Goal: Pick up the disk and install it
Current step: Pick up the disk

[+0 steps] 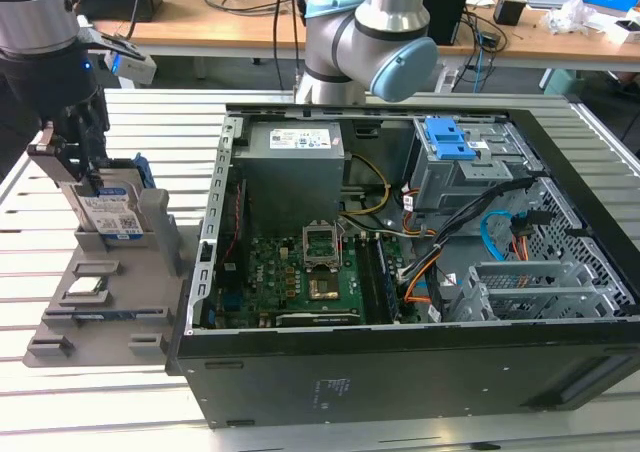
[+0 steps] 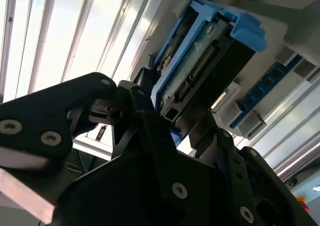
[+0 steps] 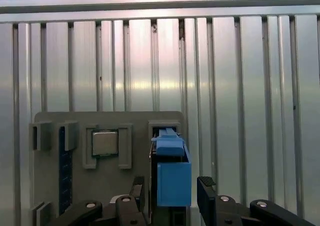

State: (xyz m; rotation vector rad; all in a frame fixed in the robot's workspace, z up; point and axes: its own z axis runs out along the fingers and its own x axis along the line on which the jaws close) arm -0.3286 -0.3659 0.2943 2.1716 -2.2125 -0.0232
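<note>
Aluminium slats form the tabletop point(image 1: 100, 402), with cluttered wooden desks point(image 1: 250, 22) behind. Beside the open computer case point(image 1: 400, 372), the disk point(image 1: 112, 212) stands on edge in a grey holder point(image 1: 150, 272). The fingers point(image 3: 206, 187) straddle its upper end, parted slightly wider than it.

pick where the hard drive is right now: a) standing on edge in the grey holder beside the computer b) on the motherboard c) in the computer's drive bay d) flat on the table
a: the hard drive stands on edge in the grey holder, outside the computer case, with the gripper at its upper end.
</note>
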